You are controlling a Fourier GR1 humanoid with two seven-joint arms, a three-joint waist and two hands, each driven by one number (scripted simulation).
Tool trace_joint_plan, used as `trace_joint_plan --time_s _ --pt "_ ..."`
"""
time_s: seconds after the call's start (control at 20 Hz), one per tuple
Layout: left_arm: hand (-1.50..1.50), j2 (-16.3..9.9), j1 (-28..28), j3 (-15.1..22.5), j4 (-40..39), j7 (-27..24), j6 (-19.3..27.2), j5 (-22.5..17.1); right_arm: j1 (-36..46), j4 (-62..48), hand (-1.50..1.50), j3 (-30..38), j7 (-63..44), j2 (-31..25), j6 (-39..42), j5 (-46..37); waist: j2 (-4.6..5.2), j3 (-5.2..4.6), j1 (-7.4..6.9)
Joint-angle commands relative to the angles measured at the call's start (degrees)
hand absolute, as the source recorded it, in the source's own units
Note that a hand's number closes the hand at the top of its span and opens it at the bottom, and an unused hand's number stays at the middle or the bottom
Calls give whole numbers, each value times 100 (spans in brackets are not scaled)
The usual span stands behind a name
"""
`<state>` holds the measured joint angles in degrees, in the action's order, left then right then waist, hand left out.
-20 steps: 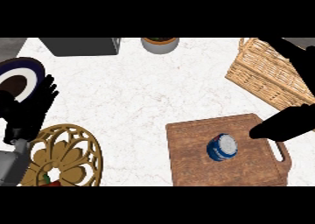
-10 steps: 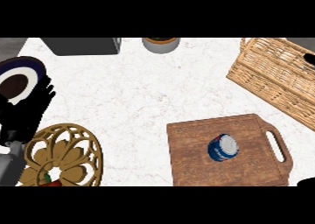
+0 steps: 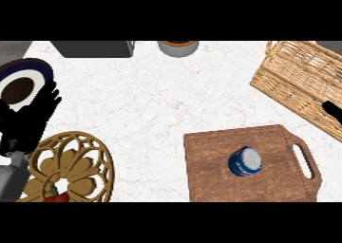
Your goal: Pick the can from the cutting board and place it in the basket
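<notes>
A blue can with a pale lid is seen standing on a wooden cutting board at the lower right of a white marbled counter. The can is untouched, with no hand near it. The board's handle slot is turned toward the right edge. A woven basket is set at the upper right, well apart from the can and just beyond the board's far corner.

Only a small black part of the right hand is shown at the right edge, over the basket's near rim; whether its fingers are spread or curled cannot be told.

The left hand is held at the left edge with fingers straight and raised, nothing grasped. It is overlapped against a dark blue plate with a white ring and brown centre. Below it a round golden trivet with a cut-out flower pattern is laid, with something red at its lower edge.

Along the far edge a grey box and a round grey pot with a brown top are partly shown.
</notes>
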<state>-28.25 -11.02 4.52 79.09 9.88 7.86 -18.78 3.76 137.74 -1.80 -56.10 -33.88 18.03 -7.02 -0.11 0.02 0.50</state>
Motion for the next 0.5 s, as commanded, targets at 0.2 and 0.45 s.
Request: trace_joint_plan --time_s 0.2,0.45 --pt "0 283 51 -21 -361 -392 -188 306 -640 -1338 -150 -748 1822 1043 -921 -1999 23 1 -51" --pt "0 340 -108 -219 -152 -25 -222 346 -172 -1904 -150 -1088 1735 1771 -1331 -2298 16 -3 -63"
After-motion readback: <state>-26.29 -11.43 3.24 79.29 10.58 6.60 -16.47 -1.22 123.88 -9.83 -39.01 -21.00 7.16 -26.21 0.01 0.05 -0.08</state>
